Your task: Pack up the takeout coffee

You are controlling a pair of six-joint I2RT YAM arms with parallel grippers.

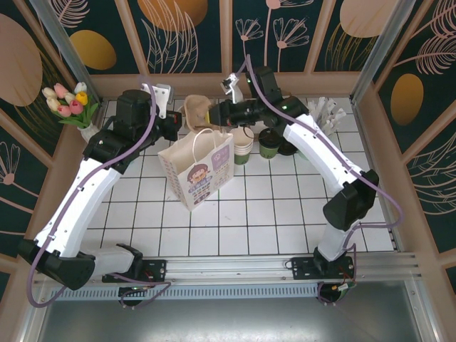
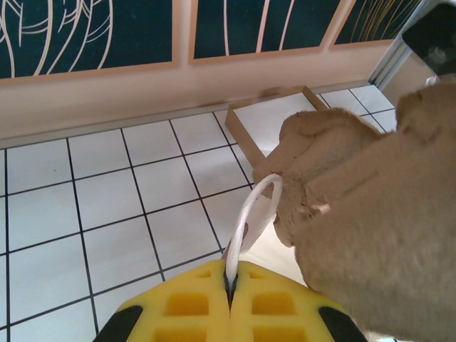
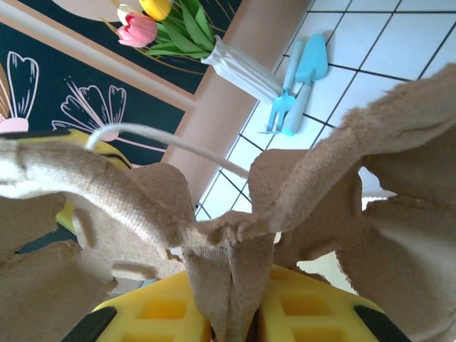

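The takeout coffee (image 1: 268, 144), a dark green cup with a black lid, stands on the tiles right of the white paper bag (image 1: 197, 171). My left gripper (image 1: 173, 128) (image 2: 229, 288) is shut on the bag's white handle (image 2: 251, 214) at the bag's back left. My right gripper (image 1: 212, 114) (image 3: 239, 329) is shut on a brown pulp cup carrier (image 1: 194, 108) (image 3: 235, 249) and holds it just behind and above the bag's mouth. The carrier (image 2: 377, 214) hangs close to the right of the handle.
A stack of open whitish cups, green at the bottom, stands between the bag and the coffee. White sticks (image 1: 326, 114) sit at the back right. A vase of tulips (image 1: 70, 103) (image 3: 167, 28) stands at the back left, with blue garden tools (image 3: 299, 78) beside it. A wooden wall rings the tiled floor.
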